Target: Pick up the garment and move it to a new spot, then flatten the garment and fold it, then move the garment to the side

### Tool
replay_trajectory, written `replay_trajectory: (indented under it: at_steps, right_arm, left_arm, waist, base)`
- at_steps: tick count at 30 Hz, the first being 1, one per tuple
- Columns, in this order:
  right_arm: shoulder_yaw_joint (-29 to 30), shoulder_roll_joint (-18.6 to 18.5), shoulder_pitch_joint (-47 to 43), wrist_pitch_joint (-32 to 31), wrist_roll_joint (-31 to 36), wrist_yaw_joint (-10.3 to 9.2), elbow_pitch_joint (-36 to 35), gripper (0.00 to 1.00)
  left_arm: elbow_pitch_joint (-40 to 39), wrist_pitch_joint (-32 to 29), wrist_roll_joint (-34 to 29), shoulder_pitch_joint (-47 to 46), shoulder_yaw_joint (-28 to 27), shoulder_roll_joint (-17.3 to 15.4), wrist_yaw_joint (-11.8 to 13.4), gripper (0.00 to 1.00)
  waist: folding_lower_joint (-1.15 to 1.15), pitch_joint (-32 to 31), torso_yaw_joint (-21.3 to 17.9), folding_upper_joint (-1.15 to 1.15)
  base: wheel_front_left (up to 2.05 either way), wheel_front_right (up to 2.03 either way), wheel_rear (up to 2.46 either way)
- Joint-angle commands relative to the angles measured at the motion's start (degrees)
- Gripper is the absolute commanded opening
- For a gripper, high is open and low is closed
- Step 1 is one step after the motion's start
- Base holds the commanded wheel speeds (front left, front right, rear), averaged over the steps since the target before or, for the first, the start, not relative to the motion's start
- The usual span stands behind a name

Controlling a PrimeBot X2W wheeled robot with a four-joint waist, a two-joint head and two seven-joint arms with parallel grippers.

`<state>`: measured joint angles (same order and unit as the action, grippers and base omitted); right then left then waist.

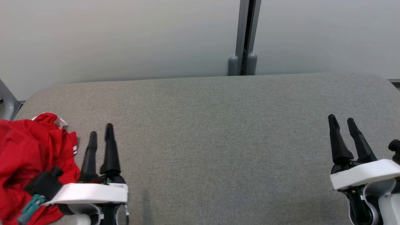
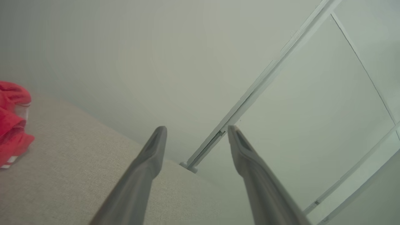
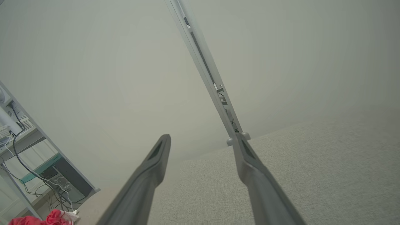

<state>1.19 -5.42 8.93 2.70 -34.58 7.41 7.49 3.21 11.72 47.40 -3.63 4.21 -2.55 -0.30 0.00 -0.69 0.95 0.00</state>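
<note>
The garment [image 1: 28,156] is a crumpled red piece with white trim, heaped at the left end of the grey cushioned surface [image 1: 218,140]. In the left wrist view the garment [image 2: 12,122] lies at the left edge, and a bit of the garment [image 3: 47,218] peeks in at the right wrist view's bottom left. My left gripper [image 1: 100,131] hovers just right of the heap, open and empty, its fingers [image 2: 153,153] spread apart. My right gripper [image 1: 342,120] stands open at the far right with nothing between its fingers [image 3: 250,162].
A pale frosted wall with a grey vertical post [image 1: 245,37] runs behind the surface. Shelving with cables and a computer case [image 3: 62,181] stands beyond the left end. The broad middle of the surface lies between the two grippers.
</note>
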Motion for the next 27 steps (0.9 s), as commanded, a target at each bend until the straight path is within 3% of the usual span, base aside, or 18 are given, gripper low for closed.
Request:
replay_trajectory:
  at_steps: [1, 12, 27]
  right_arm:
    - [-0.77, -0.84, 1.37, 0.92, 1.77, 0.08, -0.3, 1.0]
    - [-3.63, -0.68, 1.32, 3.51, 7.04, 0.09, 2.32, 1.0]
    - [-6.45, -0.2, 1.49, 6.7, 13.15, 0.1, 6.41, 1.0]
  left_arm:
    - [-1.04, 0.29, -2.86, -0.21, 0.88, -0.25, 0.6, 1.0]
    - [1.4, 1.03, -16.24, 1.21, 7.25, -0.29, 6.77, 1.0]
    - [2.85, 1.89, -26.05, 1.82, 9.67, -0.36, 10.67, 1.0]
  waist:
    - [0.0, -0.01, -0.11, 0.0]
    - [0.0, 0.01, -0.42, 0.0]
    - [0.0, 0.21, -0.08, 0.0]
  base:
    - [0.0, 0.0, 0.0]
    - [0.0, 0.0, 0.0]
    - [0.0, 0.0, 0.0]
